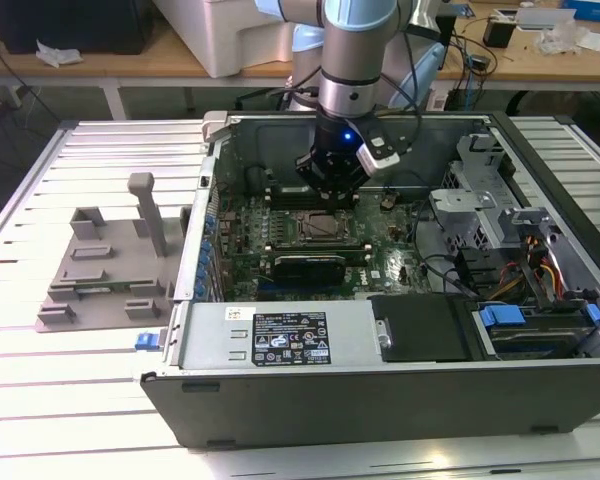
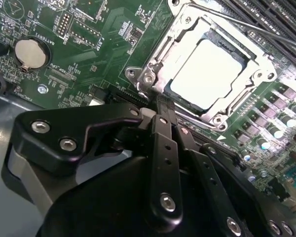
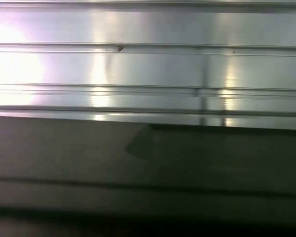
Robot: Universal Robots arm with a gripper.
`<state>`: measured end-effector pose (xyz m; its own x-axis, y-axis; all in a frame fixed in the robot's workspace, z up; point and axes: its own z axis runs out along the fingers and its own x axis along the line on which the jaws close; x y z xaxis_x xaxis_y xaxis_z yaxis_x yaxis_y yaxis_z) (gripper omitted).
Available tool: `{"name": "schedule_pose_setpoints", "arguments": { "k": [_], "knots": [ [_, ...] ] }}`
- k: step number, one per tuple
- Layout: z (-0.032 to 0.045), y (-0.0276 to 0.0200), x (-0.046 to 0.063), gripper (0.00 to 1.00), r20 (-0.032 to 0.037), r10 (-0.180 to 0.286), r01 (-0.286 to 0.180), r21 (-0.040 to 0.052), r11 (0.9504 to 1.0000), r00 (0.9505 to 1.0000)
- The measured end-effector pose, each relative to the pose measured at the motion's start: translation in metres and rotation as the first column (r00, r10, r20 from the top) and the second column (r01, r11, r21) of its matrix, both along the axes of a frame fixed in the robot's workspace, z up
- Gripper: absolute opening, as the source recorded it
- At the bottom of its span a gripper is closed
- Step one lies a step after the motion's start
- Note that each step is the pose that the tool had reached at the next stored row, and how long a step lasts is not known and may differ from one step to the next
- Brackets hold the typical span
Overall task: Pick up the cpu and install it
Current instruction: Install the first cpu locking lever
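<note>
Nearest to the exterior camera stood the dark front wall of an open computer case [image 1: 380, 400], lying on its side upon a ribbed metal desk [image 1: 70, 400]; behind that wall lay the grey power supply [image 1: 280, 335] with its label, and beside it, toward the exterior view's right, a black drive bay [image 1: 420, 328] with blue clips. Deeper in the case the green motherboard [image 1: 390, 262] was seen; the robot arm [image 1: 352, 60] came down from above and its pincer [image 1: 330, 185] hung just over the socket frame [image 1: 315, 225], a small blue light shining on the wrist. In the second wrist view the pincer [image 2: 168, 127] showed its black fingers [image 2: 163, 148] drawn narrow together, almost touching, with nothing between them; the cpu [image 2: 207, 74] lay already inside the socket frame [image 2: 153, 74], its pale silver top bright under the light, and the frame's metal parts lay around its edges. A round coin battery [image 2: 32, 53] sat on the board, well apart from the socket. Outside the case, at the exterior view's left, a grey plastic fixture [image 1: 105, 265] rested on the desk.
</note>
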<state>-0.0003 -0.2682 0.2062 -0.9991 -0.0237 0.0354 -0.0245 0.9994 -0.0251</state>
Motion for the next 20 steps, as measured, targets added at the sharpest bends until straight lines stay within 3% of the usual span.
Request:
{"name": "schedule_pose_setpoints", "arguments": {
  "k": [2,5,8,10,11,14,17,20],
  "knots": [
    [0.0035,-0.0003,0.0,0.11,0.0011,0.0,0.0,-0.0001,1.0,1.0],
    [0.0053,-0.0103,-0.001,0.11,0.0042,0.0,0.0,-0.0001,1.0,1.0],
    [0.0054,-0.032,-0.002,0.11,0.007,0.0,0.0,-0.0003,1.0,1.0],
    [0.0054,-0.0423,-0.003,0.11,0.0075,0.0,0.0,-0.0002,1.0,1.0],
    [0.0054,-0.0517,-0.003,0.11,0.0075,0.0,0.0,-0.0002,1.0,1.0],
    [0.0052,-0.0638,-0.003,0.11,0.0076,0.0,0.0,0.0008,1.0,1.0],
    [0.0095,-0.0661,-0.003,0.11,0.0077,0.0,0.0,-0.0002,1.0,1.0],
    [0.0303,-0.0661,-0.003,0.11,0.0077,0.0,0.0,-0.0003,1.0,1.0]
  ]
}}
